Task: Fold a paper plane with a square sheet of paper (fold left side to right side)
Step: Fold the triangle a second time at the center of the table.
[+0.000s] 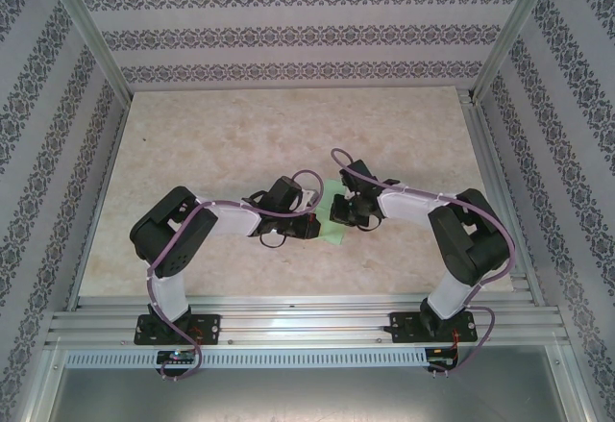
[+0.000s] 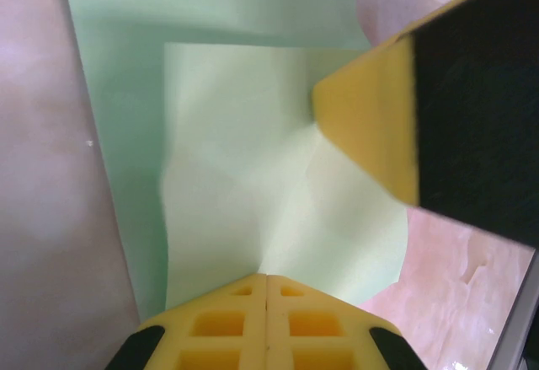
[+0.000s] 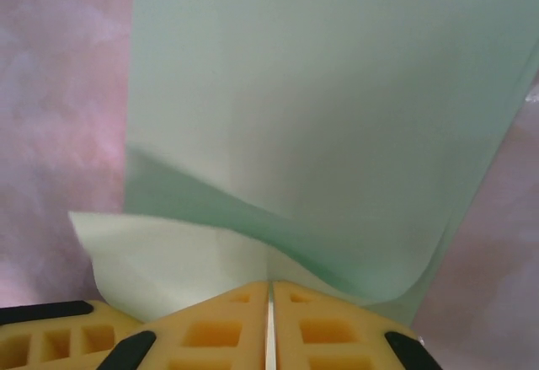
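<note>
Where the two arms meet over the middle of the marbled bench [image 1: 192,153], the square sheet of paper [image 1: 332,236] lies between them, a sliver of mint green showing past the dark wrists. The left fingers [image 1: 307,228] reach in from the left and the right fingers [image 1: 343,212] from the right, so the two sets sit just beside each other above the sheet.

In the left wrist view the square sheet of paper [image 2: 109,134] lies on the bench with a paler flap [image 2: 244,185] doubled over it. The left fingers [image 2: 227,324] are pressed fully together, and their tips meet the near edge of the flap, where soft creases fan out as though the paper is nipped there. One of the right fingers [image 2: 366,126] touches the flap's far corner.

In the right wrist view the right fingers [image 3: 219,324] stand narrow, with a hairline slit between them. A crease of the sheet [image 3: 337,117] runs straight into that slit, so they appear to pinch the paper. The pale flap [image 3: 168,260] curls up beside them, and a left finger [image 3: 50,336] sits at the lower left.
</note>
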You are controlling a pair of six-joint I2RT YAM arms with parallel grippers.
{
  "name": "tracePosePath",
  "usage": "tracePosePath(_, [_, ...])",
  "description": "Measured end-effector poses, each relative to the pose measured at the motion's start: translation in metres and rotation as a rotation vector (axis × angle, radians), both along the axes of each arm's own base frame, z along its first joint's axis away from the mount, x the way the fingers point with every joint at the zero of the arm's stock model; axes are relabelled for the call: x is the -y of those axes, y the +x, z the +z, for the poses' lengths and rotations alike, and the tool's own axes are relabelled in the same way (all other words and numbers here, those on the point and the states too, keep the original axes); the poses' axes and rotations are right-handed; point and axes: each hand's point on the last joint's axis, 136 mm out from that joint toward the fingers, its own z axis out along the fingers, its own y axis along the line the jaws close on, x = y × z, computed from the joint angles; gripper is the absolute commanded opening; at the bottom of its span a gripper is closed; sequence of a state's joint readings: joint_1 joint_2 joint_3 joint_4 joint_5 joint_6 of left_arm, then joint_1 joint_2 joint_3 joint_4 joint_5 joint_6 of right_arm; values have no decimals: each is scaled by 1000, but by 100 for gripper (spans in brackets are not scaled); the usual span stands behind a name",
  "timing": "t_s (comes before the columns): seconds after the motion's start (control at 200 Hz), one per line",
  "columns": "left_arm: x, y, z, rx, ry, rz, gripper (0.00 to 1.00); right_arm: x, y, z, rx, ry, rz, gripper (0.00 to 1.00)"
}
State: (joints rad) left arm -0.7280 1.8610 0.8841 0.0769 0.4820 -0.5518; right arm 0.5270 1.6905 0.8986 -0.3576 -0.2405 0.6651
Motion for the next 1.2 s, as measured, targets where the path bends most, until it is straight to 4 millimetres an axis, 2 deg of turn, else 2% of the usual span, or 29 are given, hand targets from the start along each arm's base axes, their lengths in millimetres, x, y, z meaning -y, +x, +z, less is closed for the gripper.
tracePosePath(0.21, [0, 0, -1, 3, -2, 1, 2, -6, 13, 45, 73, 46, 15, 11])
tracePosePath(0.285, [0, 0, -1, 4, -2, 1, 2, -12, 9, 50, 75, 60, 39, 9])
tracePosePath(0.38, [0, 0, -1, 4, -2, 1, 2, -21, -3, 43, 37, 62, 79, 9])
tracePosePath(0.47, [0, 0, -1, 4, -2, 1, 2, -27, -14, 28, -21, 54, 107, 8])
tracePosePath(0.585, [0, 0, -1, 6, -1, 2, 2, -25, -21, 9, -84, 27, 117, 8])
tracePosePath(0.689, [0, 0, -1, 6, 0, 3, 2, -25, -20, 0, -113, 5, 127, 8])
tracePosePath(0.969, [-1, 2, -1, 11, 6, 12, 2, -26, -15, -4, -147, -30, 168, 8])
tracePosePath(1.059, [-1, 2, -2, 12, 6, 12, 2, -25, -14, -12, -158, -43, 176, 8])
tracePosePath(1.199, [-1, 3, -1, 14, 6, 14, 2, -24, -11, -12, -150, -43, 181, 9])
